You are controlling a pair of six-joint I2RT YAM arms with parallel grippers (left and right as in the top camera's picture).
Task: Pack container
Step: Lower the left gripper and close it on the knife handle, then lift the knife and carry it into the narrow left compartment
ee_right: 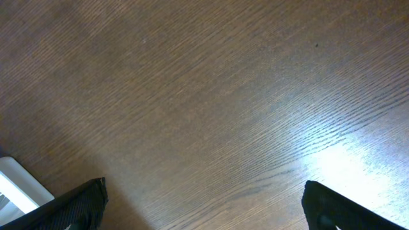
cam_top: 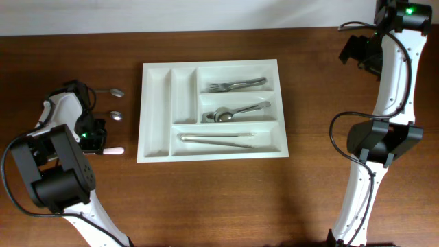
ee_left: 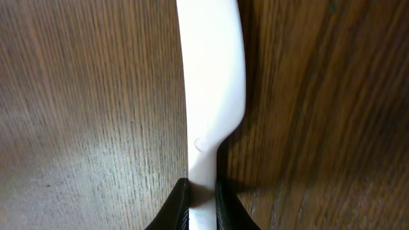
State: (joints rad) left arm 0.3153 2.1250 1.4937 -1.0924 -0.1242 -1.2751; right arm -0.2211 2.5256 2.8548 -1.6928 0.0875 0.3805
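Note:
The white container lies mid-table with five compartments. Its long ones hold a fork, a spoon and a metal utensil; the two narrow ones look empty. My left gripper is at the table's left, shut on a white plastic utensil that rests on the wood; its tip shows in the overhead view. Two metal spoons lie by the left arm. My right gripper is open and empty above bare wood, at the far right in the overhead view.
A corner of the white tray shows at the lower left of the right wrist view. The right arm's base stands at the table's right side. The left arm's base stands at the left front.

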